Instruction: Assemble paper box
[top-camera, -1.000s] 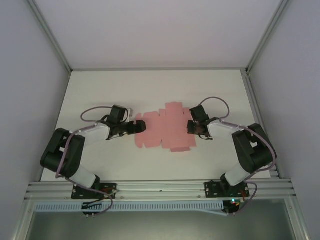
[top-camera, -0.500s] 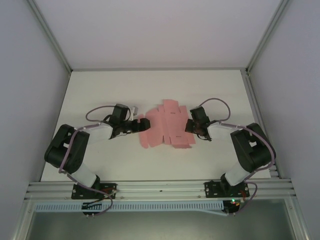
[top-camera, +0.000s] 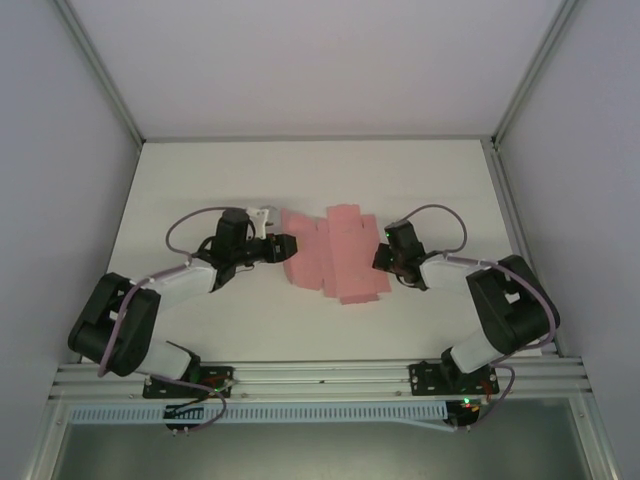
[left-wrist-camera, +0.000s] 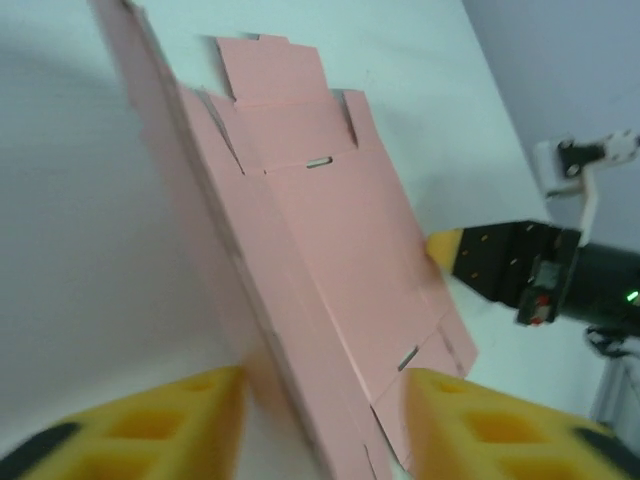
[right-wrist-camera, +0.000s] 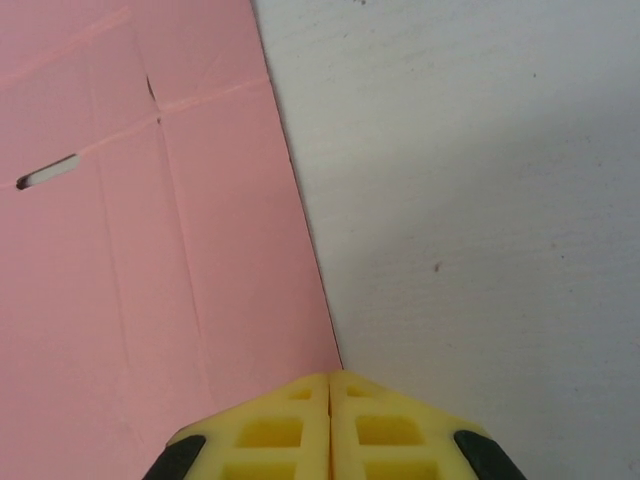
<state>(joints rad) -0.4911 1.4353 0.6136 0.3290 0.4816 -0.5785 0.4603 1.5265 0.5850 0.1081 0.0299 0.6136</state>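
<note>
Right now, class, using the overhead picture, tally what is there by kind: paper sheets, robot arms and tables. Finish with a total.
Pink paper sheet: 1
Robot arms: 2 (left arm, right arm)
Table: 1
Total: 4

We read no text, label, brand, number or sign in any view.
</note>
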